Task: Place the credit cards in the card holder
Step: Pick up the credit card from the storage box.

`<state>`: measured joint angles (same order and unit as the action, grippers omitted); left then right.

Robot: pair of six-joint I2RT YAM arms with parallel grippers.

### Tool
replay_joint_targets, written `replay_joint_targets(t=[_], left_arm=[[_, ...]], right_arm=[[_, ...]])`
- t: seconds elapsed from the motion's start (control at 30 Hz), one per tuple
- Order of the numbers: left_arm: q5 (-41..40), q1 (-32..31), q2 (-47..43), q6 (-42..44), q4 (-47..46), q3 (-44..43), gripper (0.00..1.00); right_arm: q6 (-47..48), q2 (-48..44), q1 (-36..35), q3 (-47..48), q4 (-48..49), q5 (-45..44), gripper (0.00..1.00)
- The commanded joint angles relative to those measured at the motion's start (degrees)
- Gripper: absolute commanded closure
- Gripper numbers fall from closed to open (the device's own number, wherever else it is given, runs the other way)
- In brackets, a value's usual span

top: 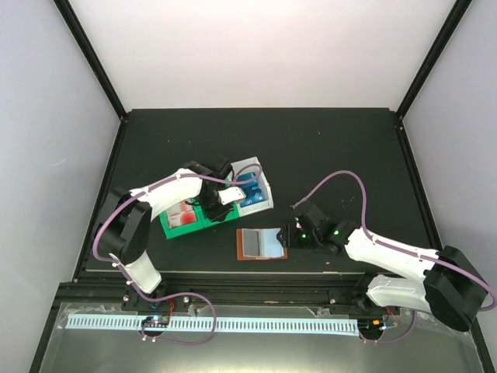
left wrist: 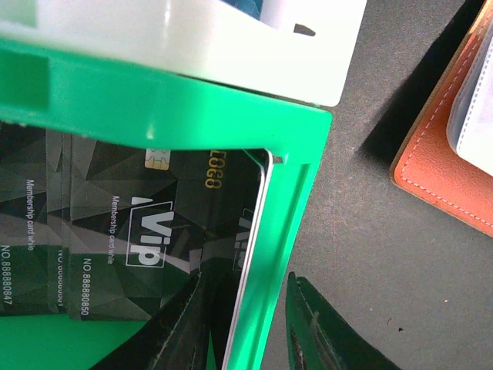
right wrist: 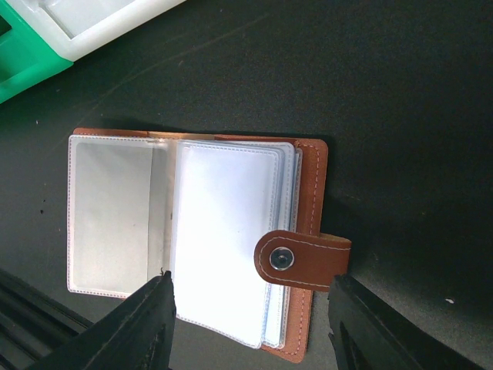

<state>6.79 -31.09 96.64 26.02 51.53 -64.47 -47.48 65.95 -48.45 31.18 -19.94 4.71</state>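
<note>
Found the left gripper [left wrist: 248,281] down at the green bin [left wrist: 154,108]: one finger inside over the black VIP cards [left wrist: 146,231], the other outside above the table [left wrist: 370,254], with the bin's wall and a card's thin white edge between them. Could not tell whether clenched on that card or merely straddling. Saw red-and-white cards [top: 182,216] further along the same bin and blue cards [top: 250,193] in the white bin [top: 260,175] just beside it. Noted the right gripper [right wrist: 253,279] released, jaws wide, over the card holder [right wrist: 231,216]. Found that holder lying open near the bins, clear pockets up, snap tab [right wrist: 304,260] folded across the pages.
</note>
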Motion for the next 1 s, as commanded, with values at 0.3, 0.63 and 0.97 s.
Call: replay_joint_targets(t=[0.3,0.63,0.97], left_arm=[[0.24,0.36,-3.21,0.26,0.46,0.46,0.72],[0.25,0.35,-3.70,0.27,0.93,0.57,0.84],[0.83,0.33,-4.60,0.39,1.12,0.92,0.84]], right_arm=[[-0.10,0.47,0.32,-0.06,0.37,0.21,0.43],[-0.08,0.36,0.33,-0.24,0.26,0.30,0.43],[-0.13,0.46,0.30,-0.24,0.34,0.37,0.44]])
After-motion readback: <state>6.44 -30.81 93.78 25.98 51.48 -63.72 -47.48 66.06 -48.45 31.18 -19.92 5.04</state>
